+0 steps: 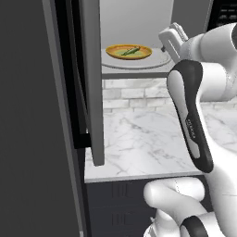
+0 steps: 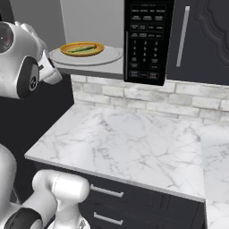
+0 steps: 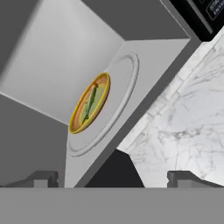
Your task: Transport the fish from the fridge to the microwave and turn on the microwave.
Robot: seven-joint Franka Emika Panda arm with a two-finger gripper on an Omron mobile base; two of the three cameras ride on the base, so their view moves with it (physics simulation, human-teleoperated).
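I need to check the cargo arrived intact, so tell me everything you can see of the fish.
The fish is small, slender and olive-green with a paler side, its surface smooth and matte. It lies flat, lengthwise on a shallow orange-rimmed plate, which sits on the round pale turntable inside the open microwave. Only the plate touches it. The open claw hangs outside the cavity, well clear of the fish. Fins, eyes and other fine detail are too small to make out.
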